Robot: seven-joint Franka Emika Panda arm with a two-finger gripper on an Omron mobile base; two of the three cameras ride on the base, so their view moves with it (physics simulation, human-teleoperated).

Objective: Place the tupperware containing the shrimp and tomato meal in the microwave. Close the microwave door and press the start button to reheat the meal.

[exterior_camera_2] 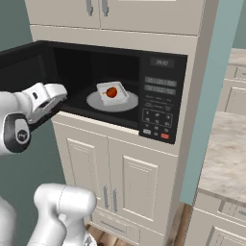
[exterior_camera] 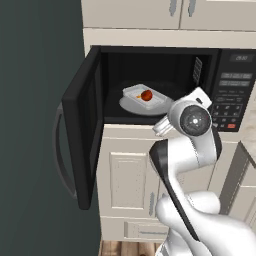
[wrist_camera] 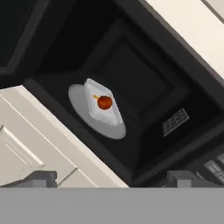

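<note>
Tupperware (wrist_camera: pixel 104 106) inside microwave (exterior_camera: pixel 165 85), beyond open tool (wrist_camera: pixel 111 178).

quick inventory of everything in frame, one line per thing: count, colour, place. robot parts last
microwave: 1, black, built into the cabinet column, cavity open
microwave door: 1, black with grey bar handle, swung open to the left
turntable: 1, white, round, on the cavity floor
tupperware: 1, pale grey-white, on the turntable
tomato: 1, red, in the tupperware
shrimp: 1, orange, beside the tomato in the tupperware
keypad panel: 1, black with one red button, right of the cavity
cabinets: several, cream, above and below the microwave
counter: 1, beige stone, to the right
arm: 1, white with dark joints, in front of the microwave
gripper: 1, dark tips, open, empty, outside the cavity
</note>
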